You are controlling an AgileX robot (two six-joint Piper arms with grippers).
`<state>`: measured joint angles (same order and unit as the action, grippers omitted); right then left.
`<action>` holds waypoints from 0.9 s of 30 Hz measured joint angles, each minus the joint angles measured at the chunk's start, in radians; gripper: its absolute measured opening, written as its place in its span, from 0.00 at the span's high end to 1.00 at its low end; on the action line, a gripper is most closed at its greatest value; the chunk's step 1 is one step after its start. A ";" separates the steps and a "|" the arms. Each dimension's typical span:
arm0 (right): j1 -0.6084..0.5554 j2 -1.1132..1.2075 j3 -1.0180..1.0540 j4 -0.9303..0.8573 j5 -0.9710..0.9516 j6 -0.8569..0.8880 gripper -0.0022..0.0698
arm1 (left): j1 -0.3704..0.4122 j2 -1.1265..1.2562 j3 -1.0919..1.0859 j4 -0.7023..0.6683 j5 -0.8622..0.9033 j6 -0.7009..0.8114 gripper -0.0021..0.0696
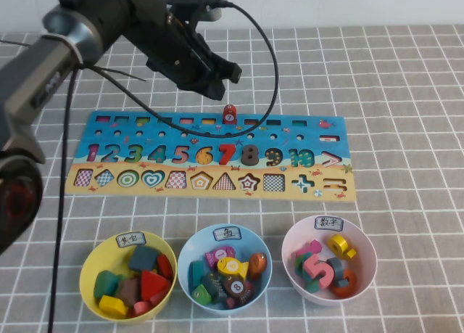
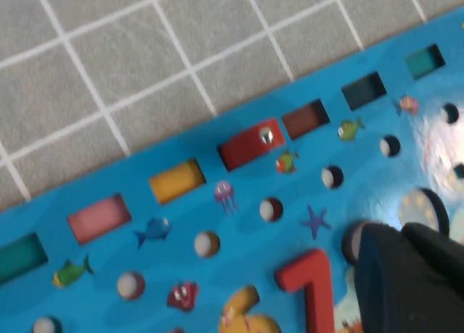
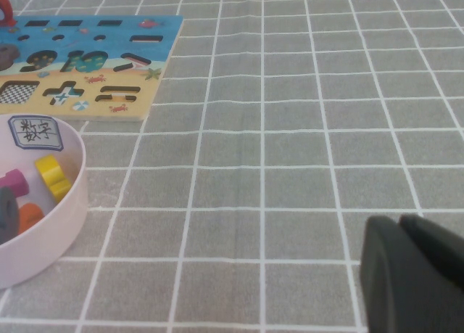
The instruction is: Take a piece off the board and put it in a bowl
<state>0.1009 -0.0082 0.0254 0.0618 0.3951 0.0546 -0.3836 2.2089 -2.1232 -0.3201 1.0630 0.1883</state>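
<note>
The small red wooden fish block (image 1: 229, 114) marked 7 stood upright in a slot along the far edge of the long blue wooden puzzle board (image 1: 312, 133). The left gripper (image 1: 217, 86) hung just past that far edge, near the fish but not touching it, its jaws shut on nothing. The light blue round plastic bowl (image 1: 190, 247) sat by the table's near edge. The right gripper (image 3: 413, 275) rested low over the grey checked cloth (image 3: 290, 130); its jaws looked shut and empty.
</note>
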 joint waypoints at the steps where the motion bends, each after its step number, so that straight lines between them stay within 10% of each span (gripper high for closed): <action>1: 0.000 0.000 0.000 0.000 0.000 0.000 0.99 | -0.002 0.019 -0.028 0.004 0.004 -0.007 0.98; 19: 0.000 0.000 0.000 0.000 0.000 0.000 0.99 | -0.088 0.086 -0.096 0.148 -0.115 -0.061 0.96; 27: 0.000 0.000 0.000 0.000 0.000 0.000 0.99 | -0.088 0.113 -0.096 0.157 -0.122 -0.071 0.60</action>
<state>0.1009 -0.0082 0.0254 0.0618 0.3951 0.0546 -0.4713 2.3222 -2.2192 -0.1636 0.9407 0.1172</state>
